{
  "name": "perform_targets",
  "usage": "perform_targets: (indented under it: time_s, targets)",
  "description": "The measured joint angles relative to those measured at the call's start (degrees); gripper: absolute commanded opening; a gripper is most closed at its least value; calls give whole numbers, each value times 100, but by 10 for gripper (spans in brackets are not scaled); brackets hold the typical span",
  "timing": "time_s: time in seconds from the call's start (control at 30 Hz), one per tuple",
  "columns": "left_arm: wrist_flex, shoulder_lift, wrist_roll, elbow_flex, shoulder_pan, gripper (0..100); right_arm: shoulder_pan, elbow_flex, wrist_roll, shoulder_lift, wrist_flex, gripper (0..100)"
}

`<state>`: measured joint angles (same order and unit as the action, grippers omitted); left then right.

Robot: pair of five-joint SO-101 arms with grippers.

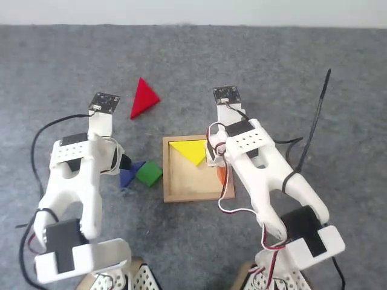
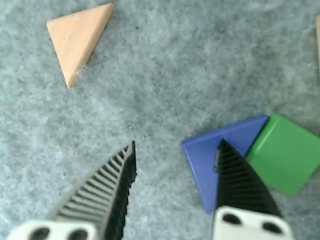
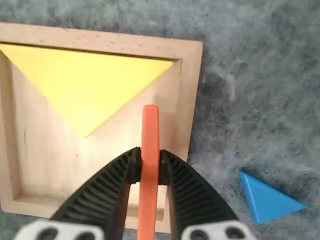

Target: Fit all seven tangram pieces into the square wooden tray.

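The orange piece is being grasped on edge by the right claw, pointed down over the floor of the square wooden tray, near one wall. The yellow triangle is being held flat in the tray, its long edge along a wall. The left claw is being presented released, low over the worktop, one finger overlapping the blue piece, which is touching the green square.
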<state>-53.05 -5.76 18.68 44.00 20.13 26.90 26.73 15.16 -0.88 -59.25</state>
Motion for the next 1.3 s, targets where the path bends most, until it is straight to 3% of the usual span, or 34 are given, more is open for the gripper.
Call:
perform_targets:
  time_s: [0.33, 0.6, 1.03, 1.3]
  targets:
    - [26, 0, -123, 0, 0, 242, -9, 0, -167, 0, 211, 13]
    - [53, 0, -123, 44, 0, 242, 0, 0, -167, 0, 211, 162]
    - [70, -9, -132, 62, 0, 242, 0, 0, -193, 0, 70, 69]
    - [70, -9, -141, 62, 0, 242, 826, 0, -202, 0, -18, 69]
